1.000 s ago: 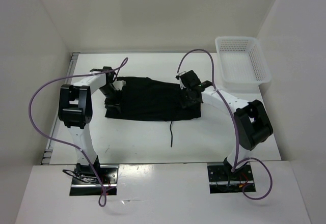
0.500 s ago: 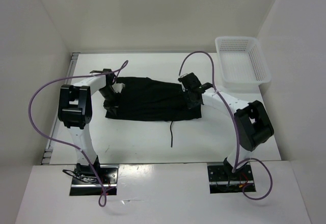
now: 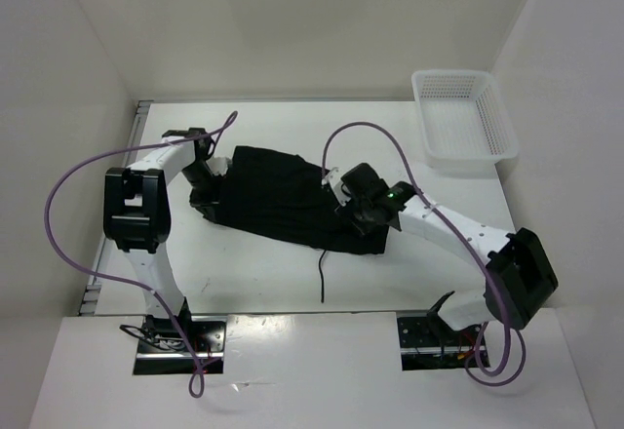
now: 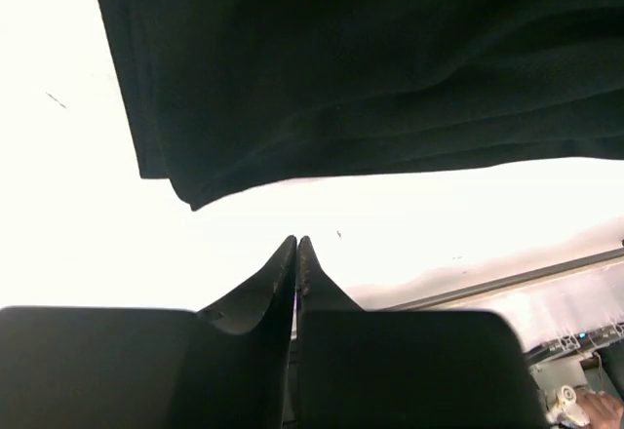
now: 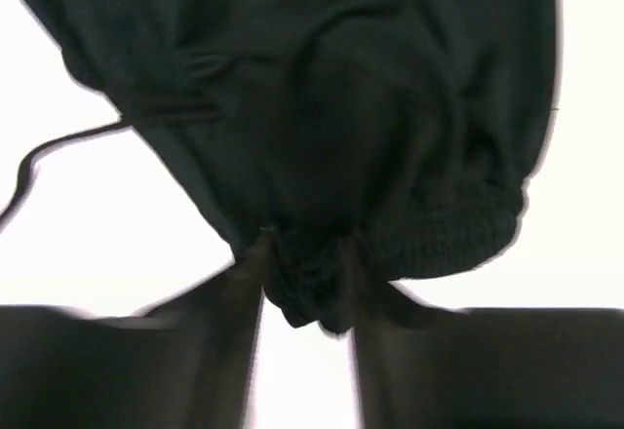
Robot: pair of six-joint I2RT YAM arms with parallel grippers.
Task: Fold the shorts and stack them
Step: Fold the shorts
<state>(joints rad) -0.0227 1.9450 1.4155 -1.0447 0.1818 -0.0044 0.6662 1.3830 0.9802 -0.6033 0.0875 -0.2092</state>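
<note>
While the right claw [image 5: 302, 278] is open over the shorts [image 3: 278, 195], the left claw [image 4: 295, 253] is pressed together; basket [image 3: 453, 74] well apart.

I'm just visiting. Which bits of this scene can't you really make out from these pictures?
- Right wrist view: blur smears the right claw; where its tips end against the shorts is unclear.
- Left wrist view: the top edge cuts off the shorts beyond the shut left claw.
- Top view: both claws sit black against black cloth, so their jaws are lost.
- Right wrist view: the drawstring runs off the left edge.
</note>
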